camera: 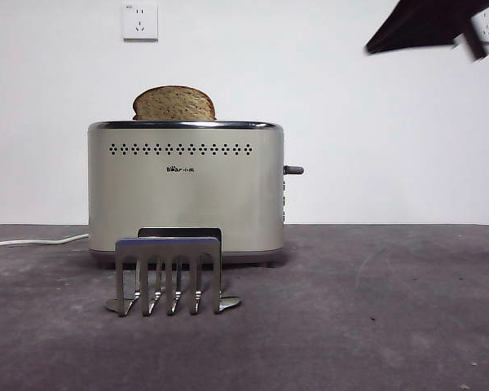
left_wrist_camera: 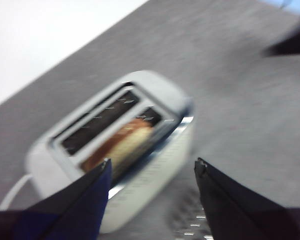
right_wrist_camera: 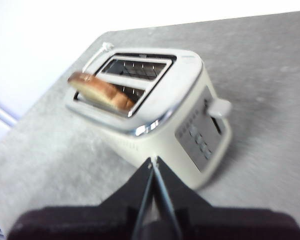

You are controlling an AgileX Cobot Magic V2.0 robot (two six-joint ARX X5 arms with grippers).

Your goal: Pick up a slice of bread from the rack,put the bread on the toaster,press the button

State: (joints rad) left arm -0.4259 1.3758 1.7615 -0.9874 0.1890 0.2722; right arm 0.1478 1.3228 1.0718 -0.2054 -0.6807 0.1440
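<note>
At centre frame, the slice of bread (camera: 174, 103) stands in the toaster (camera: 185, 189), its dome showing; the rack (camera: 169, 274) in front is bare.
Upper right, the right gripper (right_wrist_camera: 153, 161), jaws together, must press the small stiff button (camera: 294, 170); nothing blocks it. The left gripper (left_wrist_camera: 151, 169) hangs spread apart.

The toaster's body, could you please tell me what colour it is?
Cream-beige toaster with a chrome top rim, clearest in the front view.
</note>
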